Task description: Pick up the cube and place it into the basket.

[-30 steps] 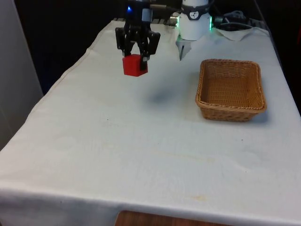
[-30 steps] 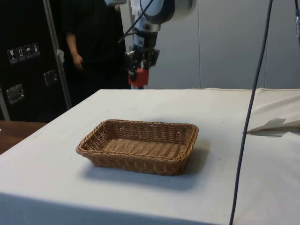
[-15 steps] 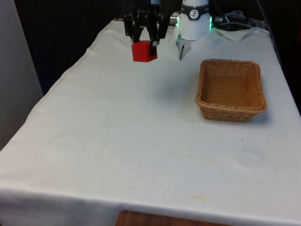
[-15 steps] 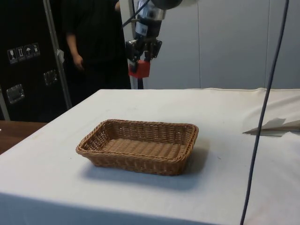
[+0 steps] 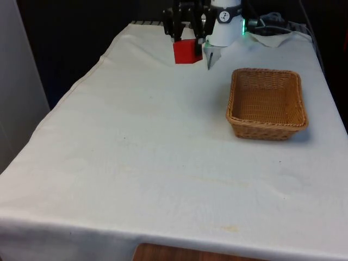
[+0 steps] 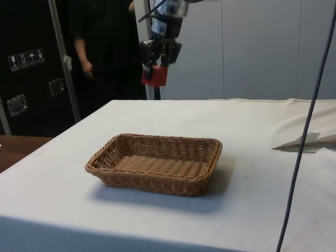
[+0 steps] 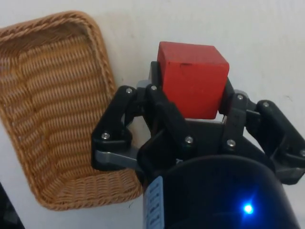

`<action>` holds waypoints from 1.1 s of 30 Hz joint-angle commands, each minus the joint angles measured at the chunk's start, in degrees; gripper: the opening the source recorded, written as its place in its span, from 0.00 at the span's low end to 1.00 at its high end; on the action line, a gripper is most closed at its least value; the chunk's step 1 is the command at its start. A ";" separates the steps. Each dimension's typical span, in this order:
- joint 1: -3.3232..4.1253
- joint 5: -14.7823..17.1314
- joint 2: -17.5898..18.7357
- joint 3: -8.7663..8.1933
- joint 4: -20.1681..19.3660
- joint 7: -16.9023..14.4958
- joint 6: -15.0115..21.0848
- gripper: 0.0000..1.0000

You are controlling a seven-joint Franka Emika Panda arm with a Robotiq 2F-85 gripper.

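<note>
Our pincer (image 5: 188,39) pinches the red cube (image 5: 186,52) high above the tabletop (image 5: 163,141), nearer the basket (image 5: 266,103) than a second ago (not yet over it), so we judge transport is underway.

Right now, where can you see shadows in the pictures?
In the side view, the basket throws a dark shadow on the cloth at its near side. In the front view, a thinner shadow lies along its right wall. In the wrist view, the red cube, held in the end effector, is evenly lit.
</note>
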 commanded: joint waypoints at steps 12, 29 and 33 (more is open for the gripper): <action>-0.29 -1.83 -1.83 4.81 -2.58 4.58 0.80 0.02; -0.34 -2.01 -1.38 11.57 -3.32 8.54 1.55 0.02; -0.40 -2.35 -0.34 13.46 -3.15 9.74 2.46 0.02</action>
